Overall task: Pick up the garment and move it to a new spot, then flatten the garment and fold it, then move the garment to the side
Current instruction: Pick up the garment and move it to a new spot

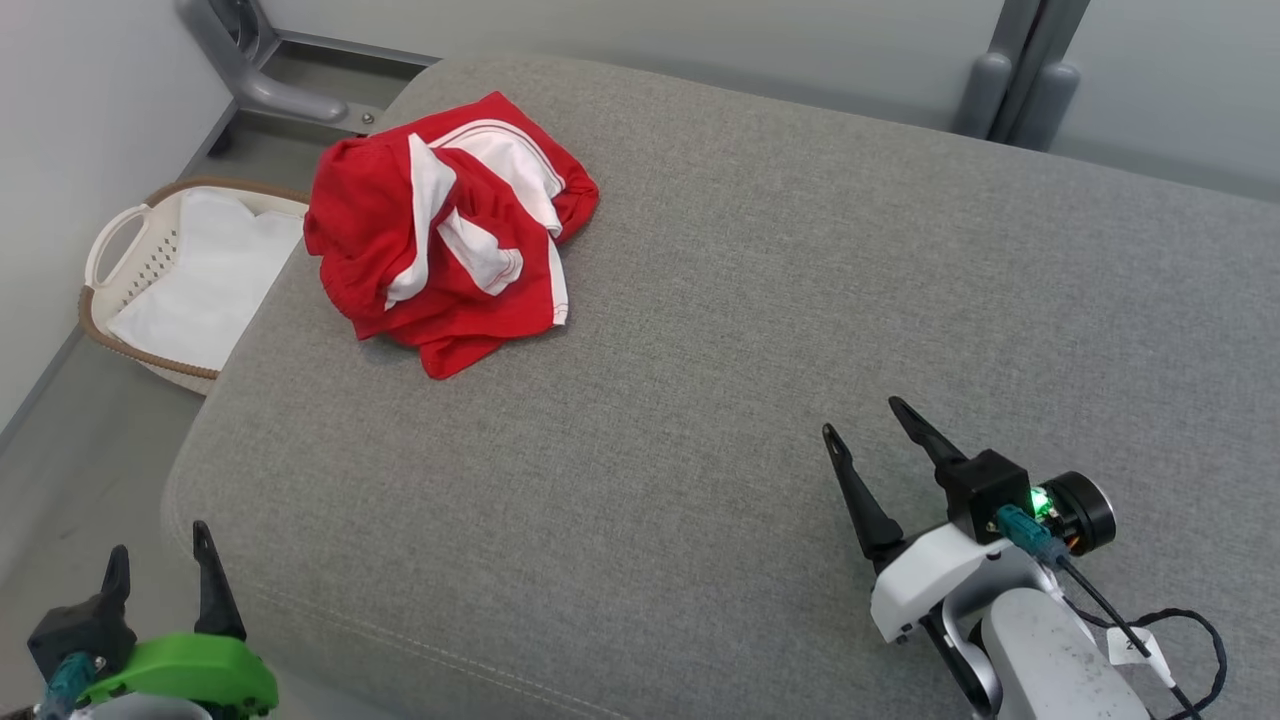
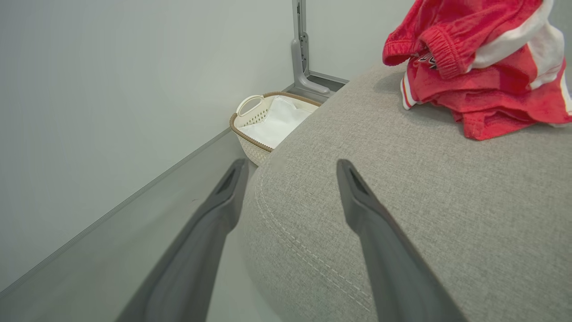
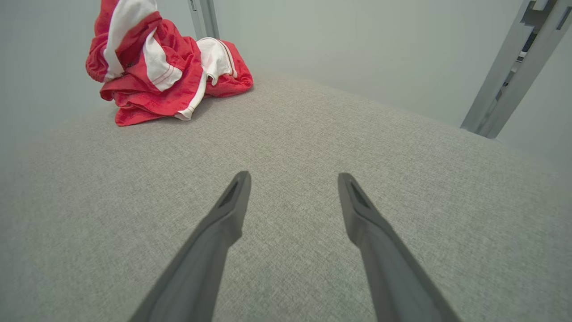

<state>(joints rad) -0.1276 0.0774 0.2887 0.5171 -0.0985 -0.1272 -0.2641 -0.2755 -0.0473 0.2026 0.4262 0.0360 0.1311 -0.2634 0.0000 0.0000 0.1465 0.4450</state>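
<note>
Crumpled garment (image 1: 440, 230) before the first pick: a red item with white side panels and piping, heaped near the far left corner of the grey fabric-covered surface (image 1: 700, 350), close to the edge beyond which a pale basket (image 1: 165, 240) stands on the floor. The cloth appears thin, light and wholly limp, so it will probably sag and trail from any single hold and may unfurl as it rises; it is neither fragile nor notably slippery, though a smooth weave could slide out of a shallow pinch. A gathered, elasticated band (image 2: 440, 42), seen in the left wrist view on the side of the heap facing that camera, looks like the firmest place to take hold, being thicker than the loose folds; the low red flap lying flat at the near edge of the heap is a second candidate. The left claw (image 1: 160, 540) sits at the near left corner, one finger off the rounded edge and one over it, its fingers spread wide and holding nothing; the heap lies ahead of it and to its right, well apart. The right claw (image 1: 862, 418) hovers over bare fabric on the near right, likewise spread and unloaded, with the heap far ahead and to its left. Neither claw touches the cloth; by this judgement the left arm has the shorter reach.
</note>
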